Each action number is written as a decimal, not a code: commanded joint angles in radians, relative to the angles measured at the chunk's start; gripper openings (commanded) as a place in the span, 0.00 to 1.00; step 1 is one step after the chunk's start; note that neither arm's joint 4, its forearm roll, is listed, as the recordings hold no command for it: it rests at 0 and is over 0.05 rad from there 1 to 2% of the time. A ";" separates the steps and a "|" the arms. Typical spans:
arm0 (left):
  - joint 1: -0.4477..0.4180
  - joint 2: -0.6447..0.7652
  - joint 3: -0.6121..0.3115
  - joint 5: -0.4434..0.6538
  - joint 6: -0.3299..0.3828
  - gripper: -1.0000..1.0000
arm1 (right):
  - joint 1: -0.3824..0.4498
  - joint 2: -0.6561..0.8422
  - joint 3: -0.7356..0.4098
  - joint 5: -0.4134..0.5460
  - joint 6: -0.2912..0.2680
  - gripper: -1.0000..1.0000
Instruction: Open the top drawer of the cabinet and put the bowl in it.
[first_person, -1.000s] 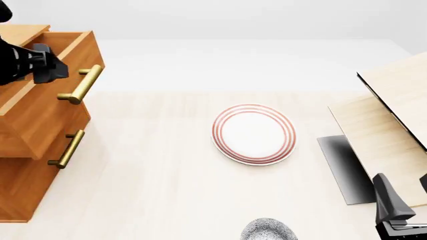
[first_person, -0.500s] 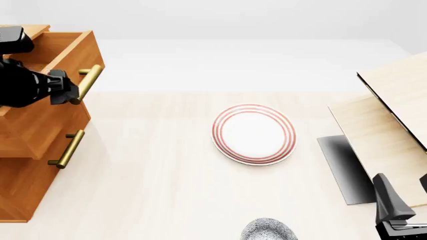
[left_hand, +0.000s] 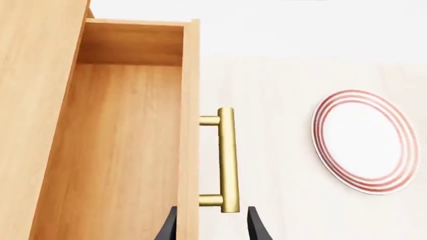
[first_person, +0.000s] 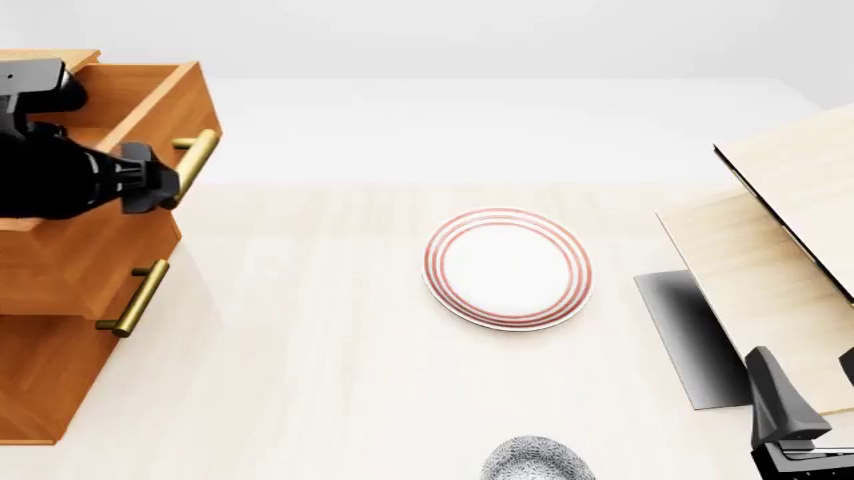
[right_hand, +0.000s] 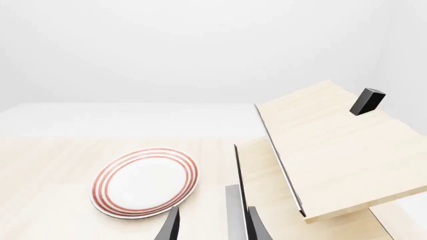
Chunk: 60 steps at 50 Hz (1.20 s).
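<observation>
Cabinet (first_person: 54, 300) is seen at the table's left, its top drawer (first_person: 127, 120) pulled out. The left gripper (left_hand: 212, 227) is set with parted fingers astride the drawer's brass handle (left_hand: 227, 160) (contact cannot be told). The bowl (first_person: 537, 460) lies at the near edge, nearer than the plate (first_person: 507, 267). The right gripper (right_hand: 212, 225) is seen parted, holding nothing, beside the pale panel (right_hand: 327, 150).

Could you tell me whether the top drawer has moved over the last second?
Yes: the top drawer has slid slightly further out, rightward toward the plate.
</observation>
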<state>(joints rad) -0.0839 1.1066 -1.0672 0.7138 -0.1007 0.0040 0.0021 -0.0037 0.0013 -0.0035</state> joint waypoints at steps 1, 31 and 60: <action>-0.022 0.043 0.098 -0.014 -0.021 1.00 | -0.001 0.001 0.001 -0.001 0.000 1.00; -0.239 0.146 0.138 -0.133 -0.102 1.00 | -0.001 0.001 0.001 -0.001 0.000 1.00; -0.457 0.262 0.112 -0.251 -0.214 1.00 | -0.001 0.001 0.001 -0.001 0.000 1.00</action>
<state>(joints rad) -0.3899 1.1262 -1.0452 0.5857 -0.3442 0.0040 0.0021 -0.0037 0.0013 -0.0035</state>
